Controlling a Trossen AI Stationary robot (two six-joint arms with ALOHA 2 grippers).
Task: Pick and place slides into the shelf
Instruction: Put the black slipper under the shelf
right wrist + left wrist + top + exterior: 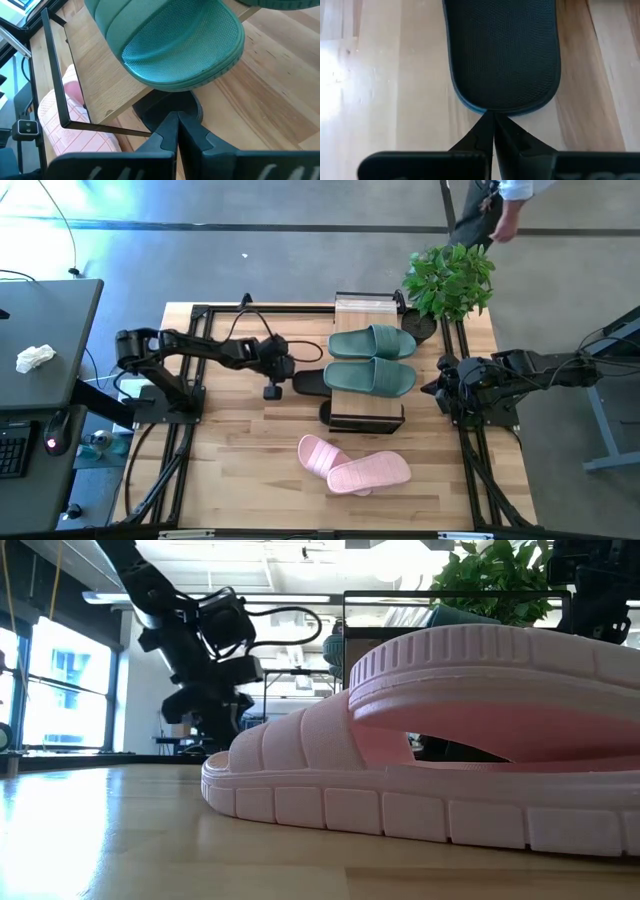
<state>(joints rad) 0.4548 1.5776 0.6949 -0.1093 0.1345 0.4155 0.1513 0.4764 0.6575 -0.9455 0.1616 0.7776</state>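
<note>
Presently the left hand [493, 131] is pinched shut, holding nothing, at the heel of the black slide [504, 50] beside the shelf [366, 308]; the slide could be missed and merely shoved away.

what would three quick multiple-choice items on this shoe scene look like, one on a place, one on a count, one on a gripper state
1. Where does the green pair of slides lie?
A. on top of the shelf
B. on the floor
C. under the plant

2. How many pink slides lie on the bare table?
A. none
B. two
C. four

3. How are the left gripper's fingers?
A. spread wide over a pink slide
B. holding a green slide in the air
C. closed together at the edge of a black slide

Answers:
1. A, the high view shows both green slides side by side on the shelf's top board.
2. B, the high view shows two overlapping pink slides near the table's front.
3. C, the left wrist view shows its fingertips meeting at the black slide's rim.
</note>
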